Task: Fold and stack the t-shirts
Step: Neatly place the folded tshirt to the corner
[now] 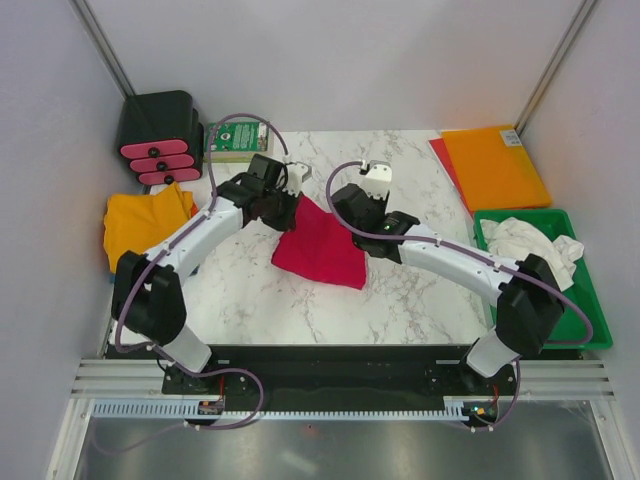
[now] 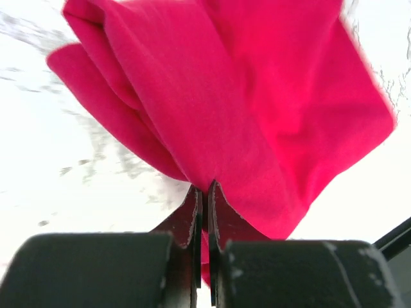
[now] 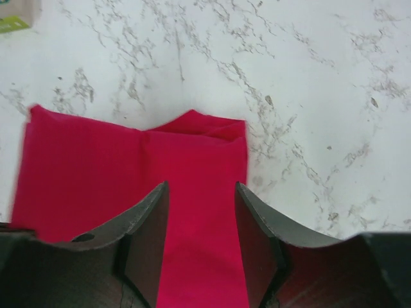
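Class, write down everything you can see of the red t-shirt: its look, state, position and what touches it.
The red t-shirt is soft, plain crimson cloth, loosely folded into a rough rectangle with layered edges. It lies near the middle of the table, which has a marble top. Its left edge is pinched and lifted by the shut left gripper. The open right gripper hangs over its right side, with cloth showing between the fingers. Whether it touches the cloth cannot be told.

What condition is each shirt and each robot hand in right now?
red t-shirt: partly folded, pinched at one edge
left hand: shut on the red t-shirt
right hand: open above the red t-shirt, holding nothing
yellow t-shirt: folded, on the pile at the left
white t-shirt: crumpled in the green tray
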Controlling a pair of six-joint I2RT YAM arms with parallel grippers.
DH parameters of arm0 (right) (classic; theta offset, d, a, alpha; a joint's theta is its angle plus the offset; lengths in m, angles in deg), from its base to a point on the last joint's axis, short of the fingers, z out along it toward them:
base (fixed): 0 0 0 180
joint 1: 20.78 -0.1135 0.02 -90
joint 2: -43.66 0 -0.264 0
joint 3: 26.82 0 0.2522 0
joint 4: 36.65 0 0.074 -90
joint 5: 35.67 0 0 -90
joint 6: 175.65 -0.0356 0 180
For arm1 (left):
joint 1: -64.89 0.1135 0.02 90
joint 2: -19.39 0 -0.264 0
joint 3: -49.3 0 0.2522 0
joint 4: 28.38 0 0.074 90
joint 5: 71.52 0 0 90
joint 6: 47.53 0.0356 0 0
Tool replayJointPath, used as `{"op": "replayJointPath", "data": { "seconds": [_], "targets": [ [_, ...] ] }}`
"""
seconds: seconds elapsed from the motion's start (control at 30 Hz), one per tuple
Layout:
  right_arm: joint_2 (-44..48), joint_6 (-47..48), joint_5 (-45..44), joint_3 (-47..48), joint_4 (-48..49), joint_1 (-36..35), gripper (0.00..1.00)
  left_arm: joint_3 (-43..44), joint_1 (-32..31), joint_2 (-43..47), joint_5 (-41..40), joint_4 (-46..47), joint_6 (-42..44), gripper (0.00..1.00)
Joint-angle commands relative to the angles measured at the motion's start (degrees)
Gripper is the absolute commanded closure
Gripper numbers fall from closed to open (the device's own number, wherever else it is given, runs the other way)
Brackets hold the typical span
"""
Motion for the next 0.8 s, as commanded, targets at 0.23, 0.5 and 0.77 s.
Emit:
{"op": "replayJointPath", "data": {
  "seconds": [0.23,0.5,0.77],
  "targets": [
    [5.50,-1.01,-1.49,-8.58,0.77,-0.88,0.48,12.83,5.69,7.47,-9.96,-11.20,12.11,0.98],
    [7.87,0.30,-1.66,-13.33,3.41,-0.88,0.48,14.94,15.97,9.58,-14.01,-12.08,17.82,0.98],
    [7.88,0.39,-0.17,-17.11,6.84,-0.88,0.48,22.93,21.08,7.82,-16.03,-15.59,21.60,0.98]
  ]
}}
